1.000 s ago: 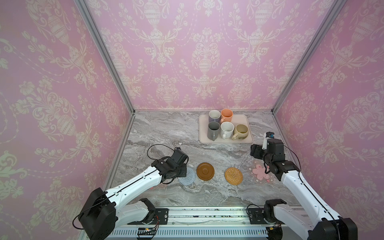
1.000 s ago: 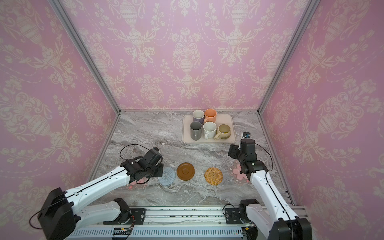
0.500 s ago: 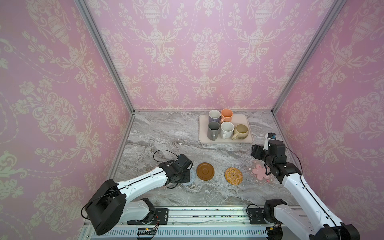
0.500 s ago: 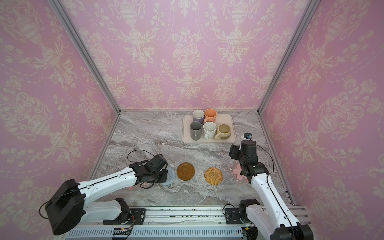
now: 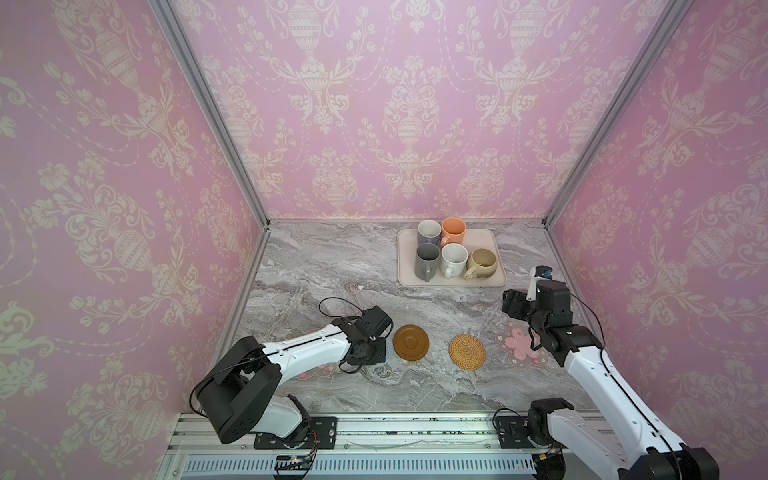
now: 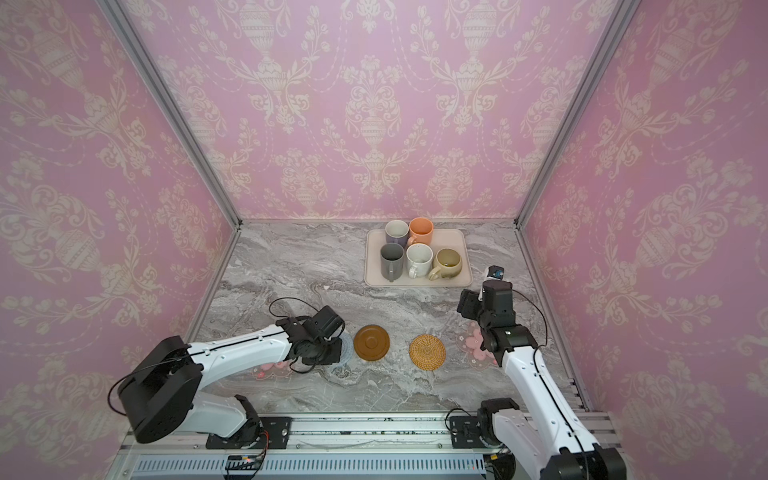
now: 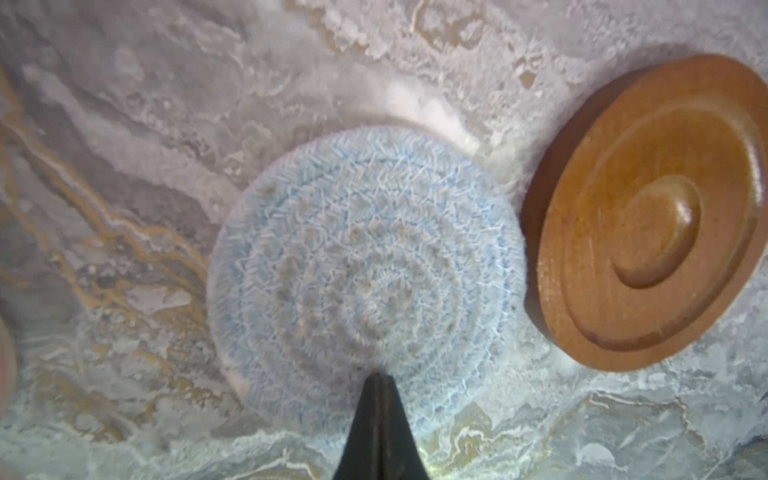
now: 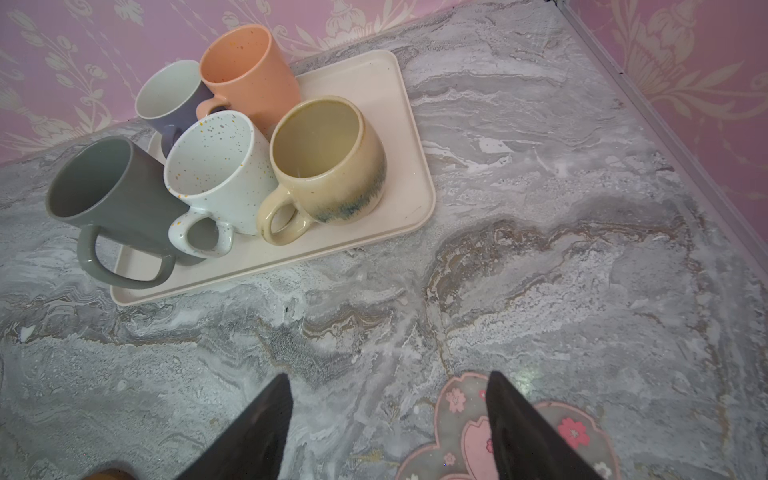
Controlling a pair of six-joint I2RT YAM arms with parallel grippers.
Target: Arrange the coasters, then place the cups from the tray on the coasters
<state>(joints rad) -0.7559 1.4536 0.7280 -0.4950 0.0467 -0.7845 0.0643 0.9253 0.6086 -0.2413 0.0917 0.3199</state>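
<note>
The left fingers [image 7: 376, 419] are seen pressed together, their tip set over the near edge of the light-blue woven round coaster [image 7: 365, 266]; whether it is touched cannot be told. This coaster is laid on the grey marbled desk [image 5: 332, 266], near the front, just left of the brown grooved disc coaster [image 5: 411, 342]. Further right, the tan rattan round coaster [image 5: 467, 351] and a clear flower-shaped coaster with pink blossoms [image 5: 517, 343] are lined up in the same row. A second clear flower-shaped coaster [image 6: 270, 368] is largely hidden under the left arm [image 6: 241, 349].

The right fingers [image 8: 257, 428] are held apart with nothing between them, above the far edge of the right-hand flower coaster.

At the back, just right of centre, the pale pinkish-beige rectangular tray [image 5: 486, 245] is placed. All five cups are stood on it: the lavender mug [image 5: 429, 232] and the peach-orange mug [image 5: 454, 230] at the back, and the tall dark grey mug [image 5: 427, 259], the speckled white mug [image 5: 454, 259] and the squat beige-yellow mug [image 5: 482, 262] in front.
</note>
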